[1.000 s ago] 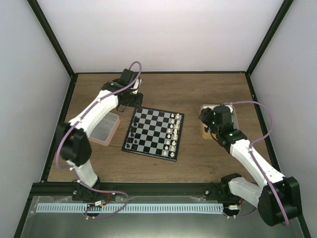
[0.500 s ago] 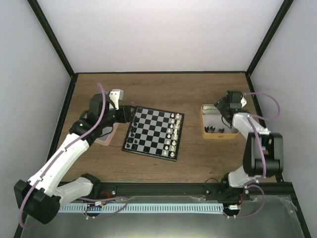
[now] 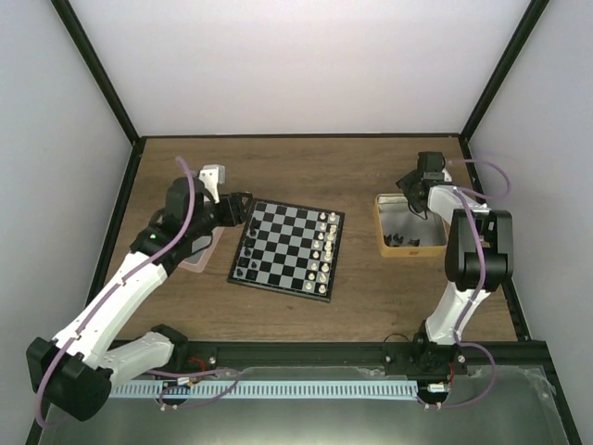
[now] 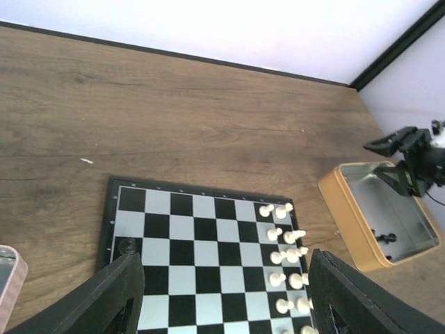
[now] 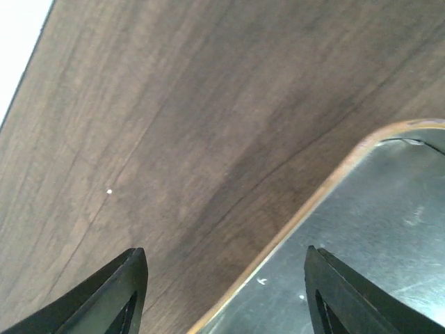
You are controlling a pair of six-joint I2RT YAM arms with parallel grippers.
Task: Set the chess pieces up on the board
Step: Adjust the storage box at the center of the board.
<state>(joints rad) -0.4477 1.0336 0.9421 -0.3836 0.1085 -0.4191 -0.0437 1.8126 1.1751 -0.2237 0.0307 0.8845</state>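
The board point(image 3: 283, 247) lies mid-table. A few black chess pieces point(image 3: 246, 268) stand along its left edge; one shows in the left wrist view point(image 4: 126, 245). White chessmen point(image 3: 324, 247) fill its right two columns. More black chess pieces point(image 3: 400, 242) lie in the tan tray point(image 3: 382, 225), and they show in the left wrist view point(image 4: 384, 236). My left gripper point(image 3: 243, 209) hovers open and empty over the board's far-left corner point(image 4: 221, 306). My right gripper point(image 3: 414, 190) is open and empty over the tray's far-left rim point(image 5: 222, 299).
A pink-rimmed clear box point(image 3: 196, 248) sits left of the board, partly under my left arm. The tray's tan rim point(image 5: 316, 198) crosses the right wrist view, with bare wood beyond it. Black frame posts and white walls enclose the table.
My right arm swung from the tray's near-left side to its far rim. My left arm changed pose, lowering its elbow; its gripper stays by the board's far-left corner.
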